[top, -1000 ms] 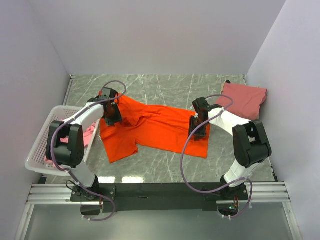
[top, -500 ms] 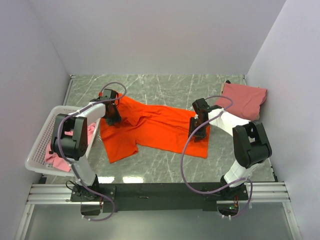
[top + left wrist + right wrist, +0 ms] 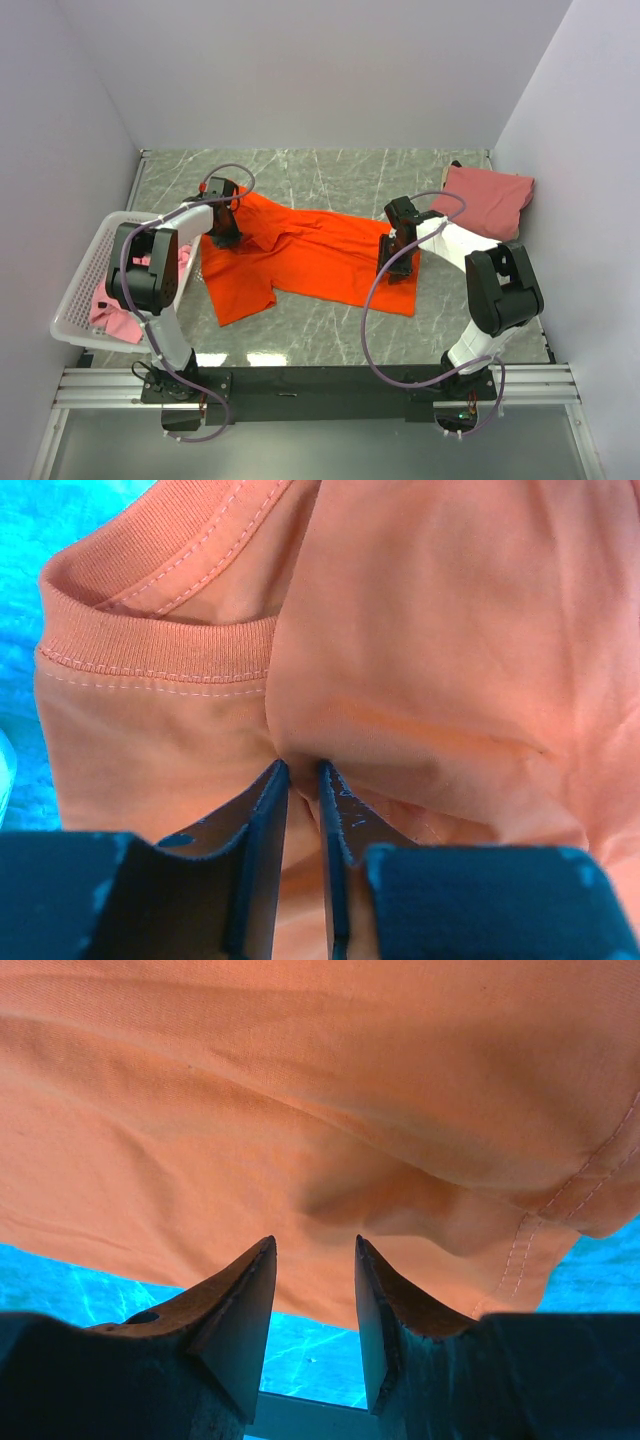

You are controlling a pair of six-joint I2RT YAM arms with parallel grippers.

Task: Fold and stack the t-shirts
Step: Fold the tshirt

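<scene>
The bright orange t-shirt [image 3: 310, 255] lies spread and creased on the marble table [image 3: 330, 175]. My left gripper [image 3: 225, 238] is at its left end near the ribbed collar [image 3: 160, 645]; in the left wrist view the gripper [image 3: 300, 770] is shut on a raised fold of the orange t-shirt [image 3: 430, 630]. My right gripper [image 3: 395, 265] hovers over the shirt's right end. In the right wrist view it [image 3: 313, 1245] stands open above the stitched hem [image 3: 590, 1190], with nothing between its fingers. A dusty salmon-pink t-shirt [image 3: 490, 200] lies folded at the back right.
A white perforated basket [image 3: 75, 290] stands at the left edge with a lighter pink t-shirt [image 3: 115, 315] in it. Grey walls close in the table on three sides. The arm bases and a black rail [image 3: 320, 385] run along the near edge.
The left jaws have closed onto a fold of the orange shirt, and the left arm's elbow is still over the basket. The right arm has not moved.
</scene>
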